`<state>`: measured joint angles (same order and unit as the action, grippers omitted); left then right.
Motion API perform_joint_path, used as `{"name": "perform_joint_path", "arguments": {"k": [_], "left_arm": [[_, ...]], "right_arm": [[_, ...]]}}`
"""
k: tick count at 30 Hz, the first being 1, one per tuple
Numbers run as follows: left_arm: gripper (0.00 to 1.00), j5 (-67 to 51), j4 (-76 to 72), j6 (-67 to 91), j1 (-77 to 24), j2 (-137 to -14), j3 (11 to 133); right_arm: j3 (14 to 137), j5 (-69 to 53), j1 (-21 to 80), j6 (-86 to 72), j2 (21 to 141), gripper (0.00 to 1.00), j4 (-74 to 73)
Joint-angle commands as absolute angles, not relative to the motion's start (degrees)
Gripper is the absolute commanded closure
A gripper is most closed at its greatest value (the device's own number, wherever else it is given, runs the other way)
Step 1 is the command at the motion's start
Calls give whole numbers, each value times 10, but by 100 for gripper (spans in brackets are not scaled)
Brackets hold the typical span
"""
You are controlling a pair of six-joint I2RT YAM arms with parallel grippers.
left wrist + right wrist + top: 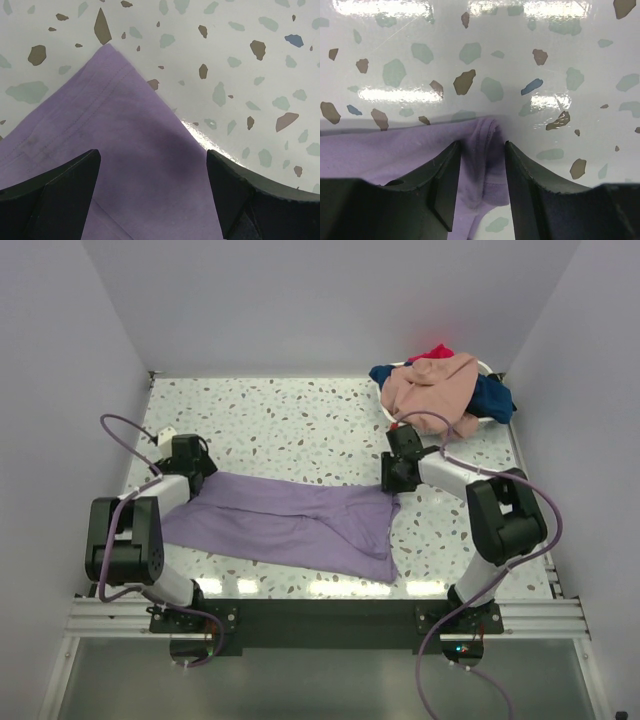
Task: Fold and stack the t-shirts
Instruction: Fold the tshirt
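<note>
The lavender t-shirt (290, 525) runs along the desk's near edge; the left gripper (152, 165) gapes over one end, and the right gripper (481, 150) is closing on the other.

High rear view overlooks table (300, 420); close wrist views seemingly share the lavender shirt (290, 525).

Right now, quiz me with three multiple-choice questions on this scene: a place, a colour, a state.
1. Where is the basket? A) far right corner B) table centre C) near left edge
2. What colour is the t-shirt spread flat? A) red B) navy C) lavender
3. How are the left fingers? A) open B) shut on a cup C) out of view
Answers: 1 A, it sits at the far right corner; 2 C, the flat t-shirt is lavender; 3 A, they gape wide above its corner.
</note>
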<state>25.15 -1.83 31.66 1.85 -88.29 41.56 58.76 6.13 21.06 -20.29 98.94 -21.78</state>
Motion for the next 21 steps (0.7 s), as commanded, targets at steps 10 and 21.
{"name": "perform_joint_path", "arguments": {"k": [10, 21], "left_arm": [[7, 221, -7, 312, -12, -903, 446], [5, 179, -17, 311, -41, -849, 425]], "right_arm": [[618, 67, 174, -182, 1042, 100, -229], [645, 100, 78, -152, 991, 100, -276]]}}
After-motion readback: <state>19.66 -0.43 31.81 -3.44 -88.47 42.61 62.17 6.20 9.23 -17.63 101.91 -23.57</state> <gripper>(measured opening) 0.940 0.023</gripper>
